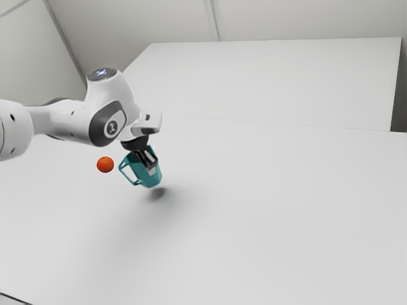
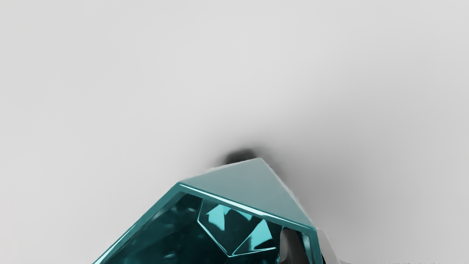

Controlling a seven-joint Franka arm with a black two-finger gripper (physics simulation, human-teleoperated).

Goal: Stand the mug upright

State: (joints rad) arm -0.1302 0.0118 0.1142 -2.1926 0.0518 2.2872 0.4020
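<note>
The gripper point(image 1: 150, 164) is at the teal mug point(image 1: 150, 180), which hangs tilted above its shadow, its handle toward the exterior view's left. Seen from the wrist, the mug point(image 2: 242, 183) shows its open mouth and its faceted inside. One finger of the gripper point(image 2: 308, 242) is inside the mouth and the other lies against the outer wall, so the gripper is shut on the mug's wall. The lower parts of the fingers are out of the picture there.
An orange ball point(image 1: 105, 164) is beside the mug's handle side, toward the exterior view's left, apart from the mug. The white table point(image 1: 267, 210) extends around and beneath them.
</note>
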